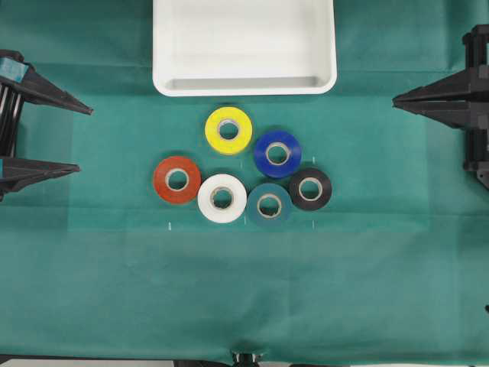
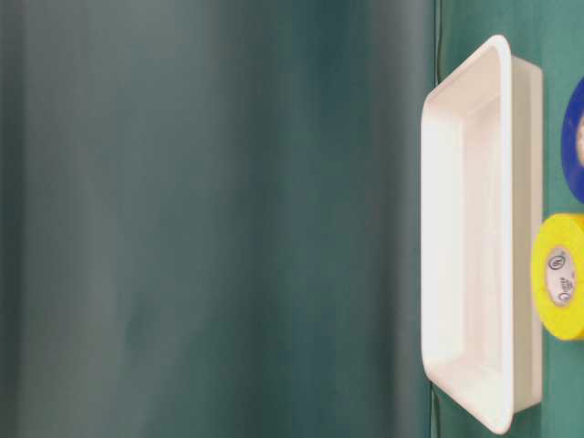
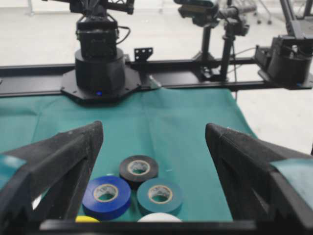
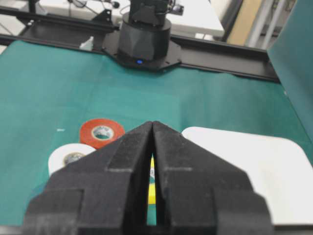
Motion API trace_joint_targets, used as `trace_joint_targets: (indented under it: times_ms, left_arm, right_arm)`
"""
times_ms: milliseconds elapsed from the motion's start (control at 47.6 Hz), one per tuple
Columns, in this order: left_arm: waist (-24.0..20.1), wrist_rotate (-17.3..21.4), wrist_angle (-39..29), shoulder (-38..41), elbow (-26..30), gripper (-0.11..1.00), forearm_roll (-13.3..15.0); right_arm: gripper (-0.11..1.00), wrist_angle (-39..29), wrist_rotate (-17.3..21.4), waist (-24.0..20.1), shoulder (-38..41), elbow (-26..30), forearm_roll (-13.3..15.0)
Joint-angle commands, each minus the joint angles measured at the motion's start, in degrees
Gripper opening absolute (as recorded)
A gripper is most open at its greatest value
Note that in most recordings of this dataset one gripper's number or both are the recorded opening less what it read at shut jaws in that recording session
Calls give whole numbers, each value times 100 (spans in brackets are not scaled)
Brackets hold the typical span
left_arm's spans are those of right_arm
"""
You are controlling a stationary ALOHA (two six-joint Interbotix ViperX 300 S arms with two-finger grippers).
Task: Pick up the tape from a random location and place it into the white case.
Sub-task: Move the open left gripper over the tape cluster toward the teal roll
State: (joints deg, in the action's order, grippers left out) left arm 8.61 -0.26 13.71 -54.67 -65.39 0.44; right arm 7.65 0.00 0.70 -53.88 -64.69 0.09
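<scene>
The teal tape (image 1: 269,204) lay flat on the green surface (image 1: 114,290) just below the centre of the overhead view, wedged in a tight cluster: the white roll (image 1: 222,198) touched it on the left, the black roll (image 1: 310,189) on the right, and the royal blue roll (image 1: 277,154) sat just above it. The white case (image 1: 172,80) waited at the top centre, well apart. The left hand (image 1: 82,138) hung at the left edge with its fingers spread wide and nothing between them; the right hand (image 1: 395,99) at the right edge was clenched on nothing.

The crowding looked like the main risk. A finger coming down beside the tape could land on a neighbouring roll, shoving it aside or pinching two together. The similar dark tones also invited grabbing the royal blue roll by mistake.
</scene>
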Motion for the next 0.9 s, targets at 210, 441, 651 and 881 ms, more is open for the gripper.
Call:
trace_joint_targets:
  times_ms: [210, 441, 651, 881]
  left_arm:
    - [-62, 62, 378, 923, 510, 98, 9]
    - [-88, 141, 475, 2162, 1441, 98, 9]
    - [-114, 141, 466, 3173, 2294, 98, 9]
    - [-132, 149, 255, 3999, 3234, 98, 9]
  right_arm:
    - [3, 18, -18, 9, 26, 167, 35]
    - [2, -18, -18, 9, 35, 167, 35]
    - [2, -53, -26, 9, 35, 158, 35]
    - [2, -62, -35, 9, 35, 158, 35]
